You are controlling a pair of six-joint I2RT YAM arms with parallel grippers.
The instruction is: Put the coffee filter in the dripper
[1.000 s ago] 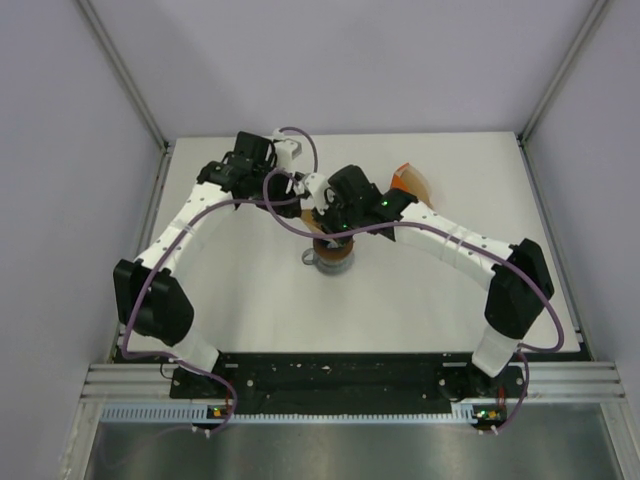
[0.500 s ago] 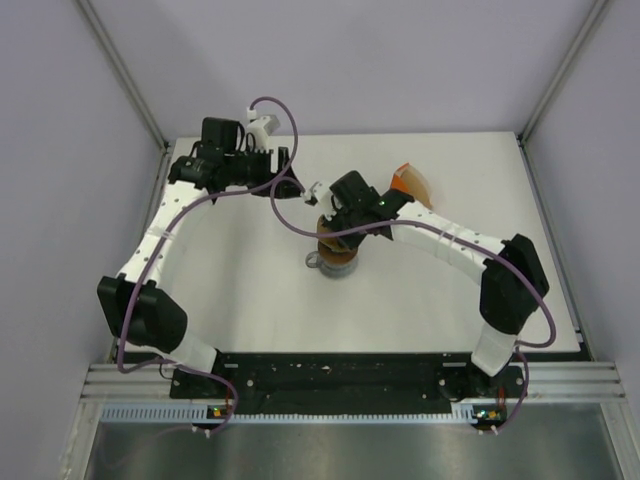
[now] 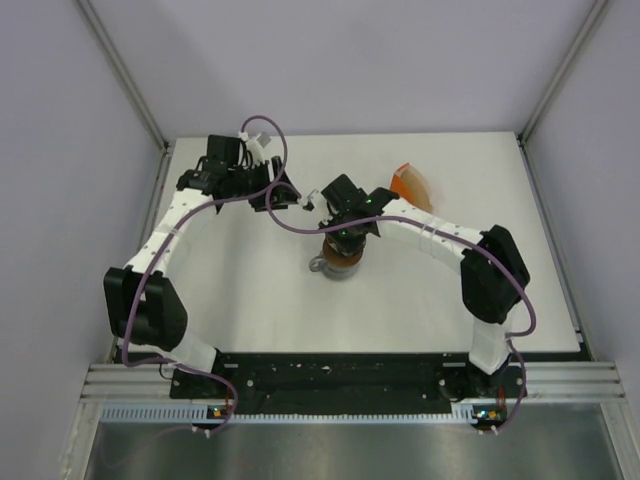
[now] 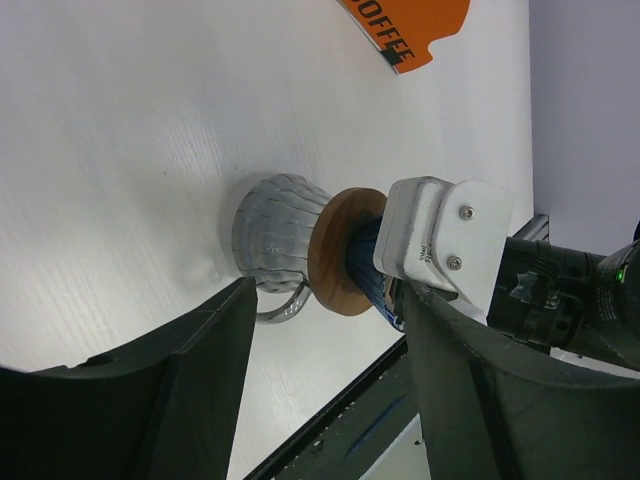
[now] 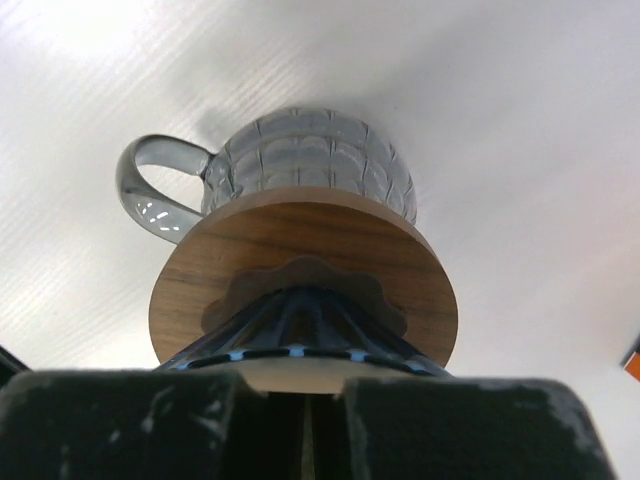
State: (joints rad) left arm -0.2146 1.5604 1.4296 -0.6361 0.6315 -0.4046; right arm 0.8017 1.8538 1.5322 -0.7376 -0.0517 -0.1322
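The blue dripper [image 5: 300, 320] stands in a flat brown ring [image 5: 300, 260] on the grey handled cup [image 5: 310, 160], mid-table. My right gripper [image 5: 305, 410] is right above the dripper's mouth, shut on the thin edge of the pale tan coffee filter [image 5: 300, 373], which sits in the mouth. In the top view the right gripper [image 3: 338, 222] hides most of the dripper. My left gripper [image 3: 290, 197] is open and empty, off to the left of the cup. Its wrist view shows the dripper [image 4: 365, 265] side-on between its fingers [image 4: 215, 340].
The orange printed packet of filters [image 3: 412, 183] lies behind and to the right of the cup; it also shows in the left wrist view [image 4: 415, 25]. The cup's handle [image 3: 313, 263] points left. Metal frame rails edge the white table [image 3: 240, 290].
My left gripper has turned, its fingers staying about where they were. My right gripper has shifted down and stays over the dripper with the filter.
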